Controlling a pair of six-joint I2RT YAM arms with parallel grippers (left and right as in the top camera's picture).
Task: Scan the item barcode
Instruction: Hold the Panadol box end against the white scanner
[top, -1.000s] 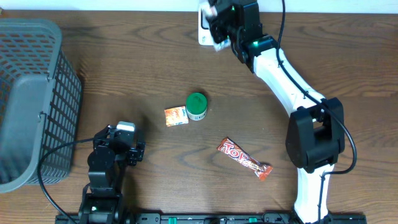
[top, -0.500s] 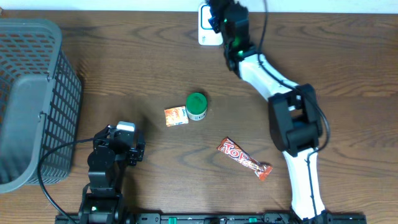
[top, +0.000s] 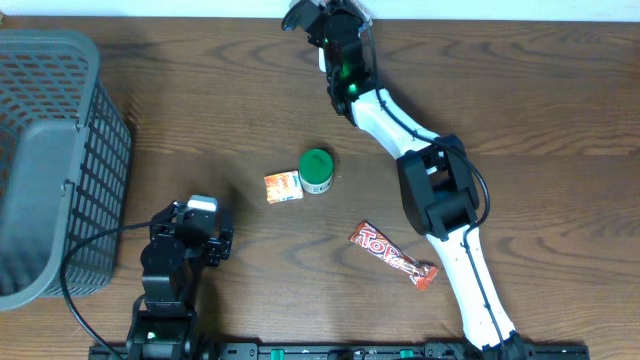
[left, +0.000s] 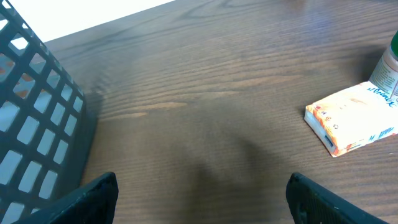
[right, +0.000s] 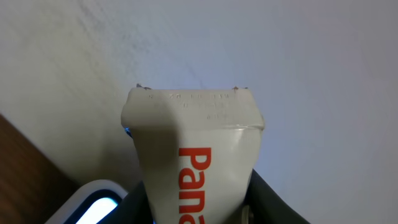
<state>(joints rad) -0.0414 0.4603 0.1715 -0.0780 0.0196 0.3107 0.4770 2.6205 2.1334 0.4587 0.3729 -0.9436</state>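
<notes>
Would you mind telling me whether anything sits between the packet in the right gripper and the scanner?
Nothing visible does. The right gripper holds the white packet, and the scanner shows its lit corner close beside it at lower left, with no object between.

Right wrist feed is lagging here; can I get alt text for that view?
A white pack with red lettering starting "Pana" fills the centre, gripped in the right hand, crimped end up against a white wall. Lower left: brown table and a white device glowing blue.

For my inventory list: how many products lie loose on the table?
3: orange box at centre, green-lidded container beside it, red candy bar lower right. The basket may hide more.
</notes>
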